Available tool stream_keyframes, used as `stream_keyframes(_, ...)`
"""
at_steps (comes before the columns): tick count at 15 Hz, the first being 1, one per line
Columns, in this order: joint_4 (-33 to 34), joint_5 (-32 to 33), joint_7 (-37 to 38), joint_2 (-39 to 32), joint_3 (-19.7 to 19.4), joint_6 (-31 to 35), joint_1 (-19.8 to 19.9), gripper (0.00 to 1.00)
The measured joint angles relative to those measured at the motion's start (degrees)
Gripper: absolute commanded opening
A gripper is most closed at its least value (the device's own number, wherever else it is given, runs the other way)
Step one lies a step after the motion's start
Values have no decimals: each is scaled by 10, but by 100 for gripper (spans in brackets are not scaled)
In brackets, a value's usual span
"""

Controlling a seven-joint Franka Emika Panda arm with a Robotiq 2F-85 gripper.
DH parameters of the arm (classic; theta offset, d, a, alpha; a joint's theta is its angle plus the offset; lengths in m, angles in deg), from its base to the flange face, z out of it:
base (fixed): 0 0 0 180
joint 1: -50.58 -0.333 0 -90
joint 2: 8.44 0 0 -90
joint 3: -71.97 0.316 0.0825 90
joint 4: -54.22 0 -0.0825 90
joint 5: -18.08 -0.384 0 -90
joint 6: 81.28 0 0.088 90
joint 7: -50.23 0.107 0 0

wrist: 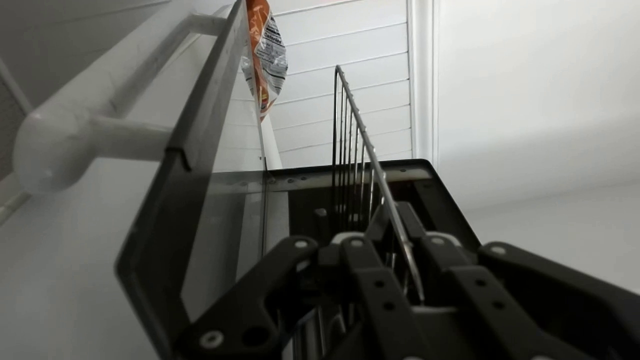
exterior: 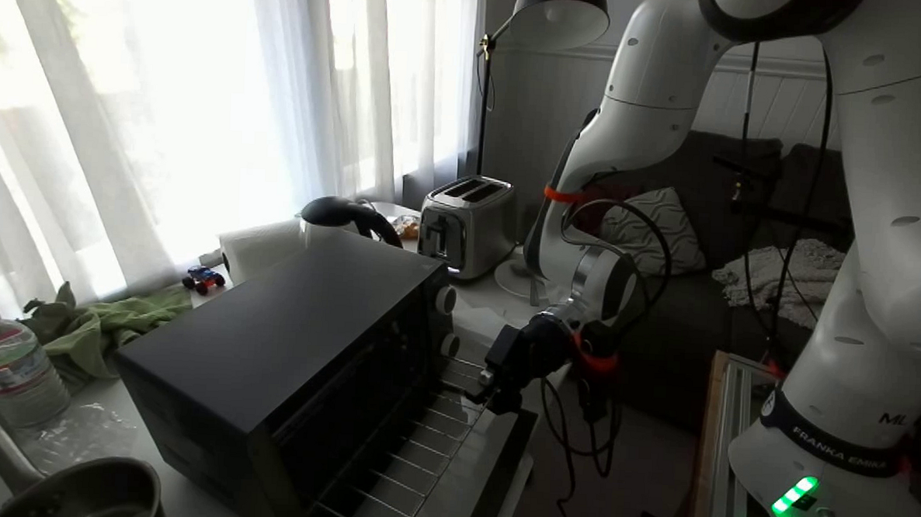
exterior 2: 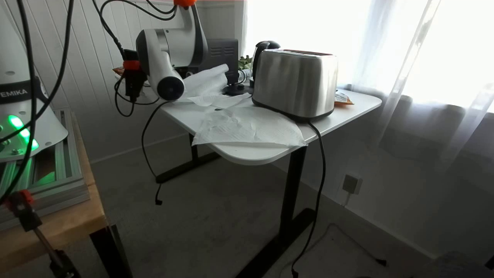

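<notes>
we see the toaster oven [exterior: 279,320] with its door [wrist: 165,240] already lowered and the wire rack [wrist: 371,147] out in front of its opening, above the door. our gripper [wrist: 395,220] looks clamped on the rack's edge wire; releasing it is not yet done.

Sheer curtains [exterior: 281,87] — backlit, panelled wall [exterior 2: 90,88], sofa [exterior: 683,330]

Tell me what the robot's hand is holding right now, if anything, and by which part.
The hand holds the wire rack of the toaster oven, gripping the long outer rod toward the end nearer the oven's knobs.
</notes>
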Motion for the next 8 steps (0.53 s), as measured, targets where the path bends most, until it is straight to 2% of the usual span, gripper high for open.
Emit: stream_keyframes(8, 0, -29, 2, -1, 2, 1, -7, 4)
